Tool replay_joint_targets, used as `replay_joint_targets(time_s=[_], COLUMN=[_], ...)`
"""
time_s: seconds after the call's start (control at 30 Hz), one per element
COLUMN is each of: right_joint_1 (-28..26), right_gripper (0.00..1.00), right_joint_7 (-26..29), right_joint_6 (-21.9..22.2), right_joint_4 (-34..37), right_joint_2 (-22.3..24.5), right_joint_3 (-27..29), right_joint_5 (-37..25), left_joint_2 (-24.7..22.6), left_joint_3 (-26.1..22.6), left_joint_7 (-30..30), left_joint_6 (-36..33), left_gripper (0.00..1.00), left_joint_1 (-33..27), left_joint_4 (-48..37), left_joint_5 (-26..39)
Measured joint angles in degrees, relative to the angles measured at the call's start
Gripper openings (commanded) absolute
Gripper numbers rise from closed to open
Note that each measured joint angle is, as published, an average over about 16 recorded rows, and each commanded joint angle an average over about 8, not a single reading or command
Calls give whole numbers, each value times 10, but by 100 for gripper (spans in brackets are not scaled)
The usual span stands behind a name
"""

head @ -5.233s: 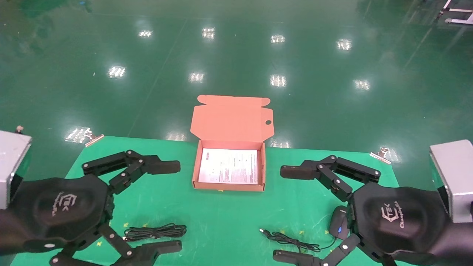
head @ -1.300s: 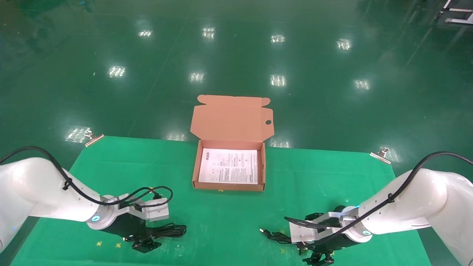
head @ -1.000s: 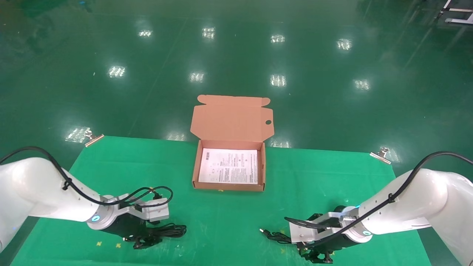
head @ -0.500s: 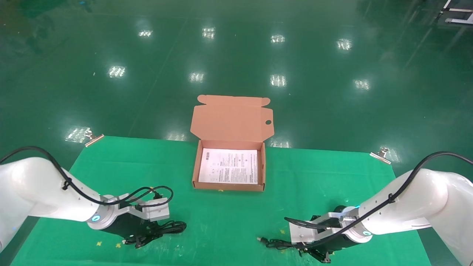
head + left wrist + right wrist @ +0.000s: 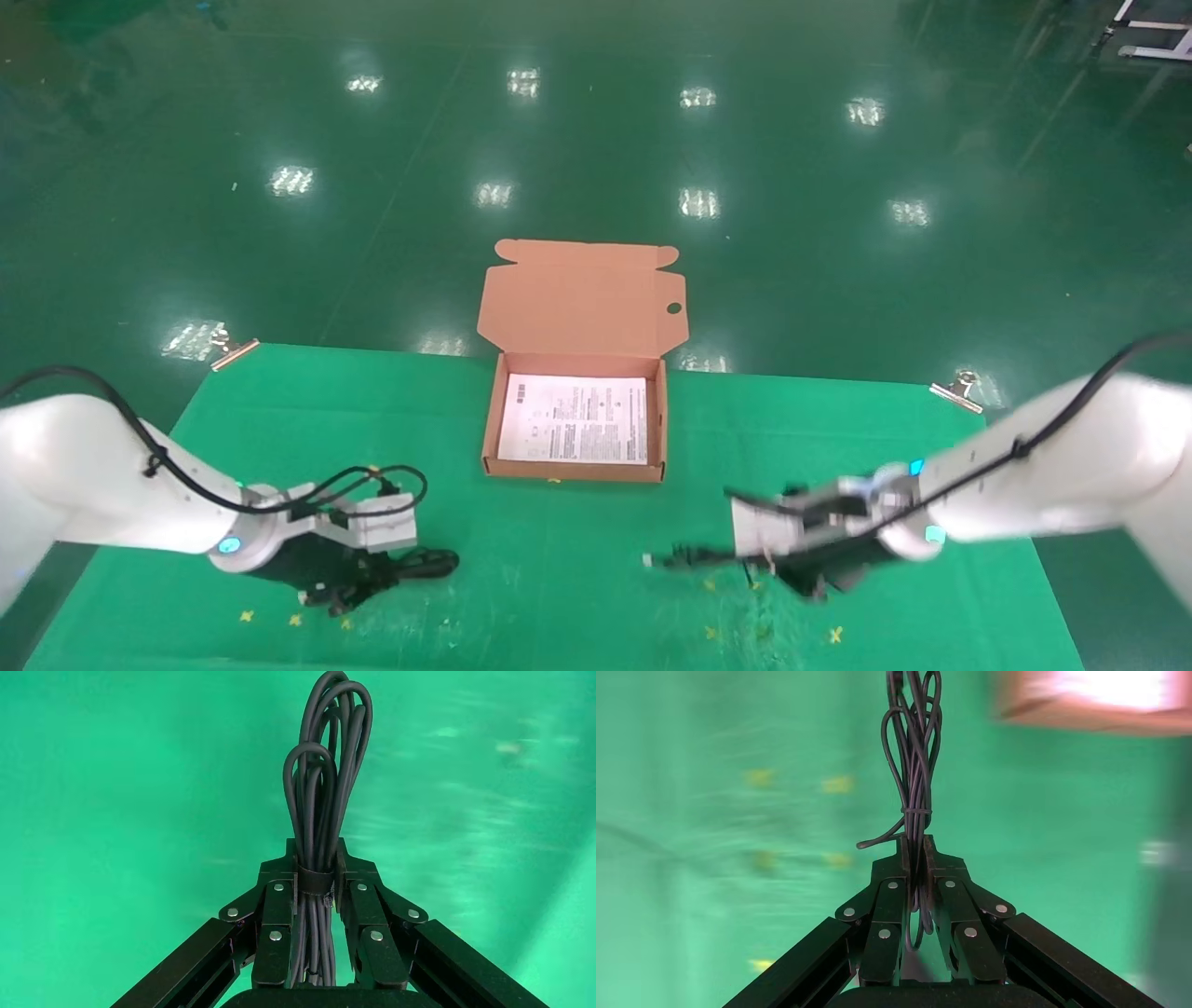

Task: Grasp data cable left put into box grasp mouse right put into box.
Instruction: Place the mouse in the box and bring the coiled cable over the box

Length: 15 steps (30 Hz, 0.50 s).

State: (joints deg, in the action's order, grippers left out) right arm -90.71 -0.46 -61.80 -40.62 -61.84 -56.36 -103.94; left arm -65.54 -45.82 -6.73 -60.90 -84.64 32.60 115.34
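Observation:
The data cable [image 5: 325, 769], a slim black looped bundle with a strap, is held at its middle by my left gripper [image 5: 315, 855], shut on it. In the head view that gripper [image 5: 358, 582] is low over the mat at the front left, with the cable's [image 5: 430, 563] loops sticking out rightward. My right gripper [image 5: 914, 846] is shut on the mouse's thin black cord [image 5: 914, 762]. It [image 5: 782, 564] hangs at the front right, and the cord's plug [image 5: 650, 560] points left. The mouse's body is hidden. The salmon-orange box [image 5: 573, 471] lies open at the mat's far middle, a white sheet inside.
The green mat [image 5: 559, 559] covers the table. Metal clips [image 5: 233, 352] [image 5: 956, 390] hold its far corners. The box's lid [image 5: 582, 298] stands open beyond the table's far edge. Glossy green floor lies behind.
Both grippers came down from high and open and shut on the cords. In the last half second the right arm rose and moved toward the box with the cord; the left one lifted slightly.

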Motion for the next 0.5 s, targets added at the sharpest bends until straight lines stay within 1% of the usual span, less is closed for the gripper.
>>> replay_joint_targets(time_s=[0.27,0.5], right_joint_1=[-64,-110], right_gripper=[0,0], right_joint_7=[-8,-51], right_joint_6=[42,79], right_joint_4=[-25,-10], right_joint_2=[5,-24], right_joint_3=[27,49], right_joint_5=[0,16], left_joint_2=[37,59], left_joint_3=[11,19], left_joint_7=[0,-17], left_joint_6=[36,64], left_gripper=[0,0], left_joint_1=[-4,-7], left_joint_4=[116,216], left_joint_5=[9,30])
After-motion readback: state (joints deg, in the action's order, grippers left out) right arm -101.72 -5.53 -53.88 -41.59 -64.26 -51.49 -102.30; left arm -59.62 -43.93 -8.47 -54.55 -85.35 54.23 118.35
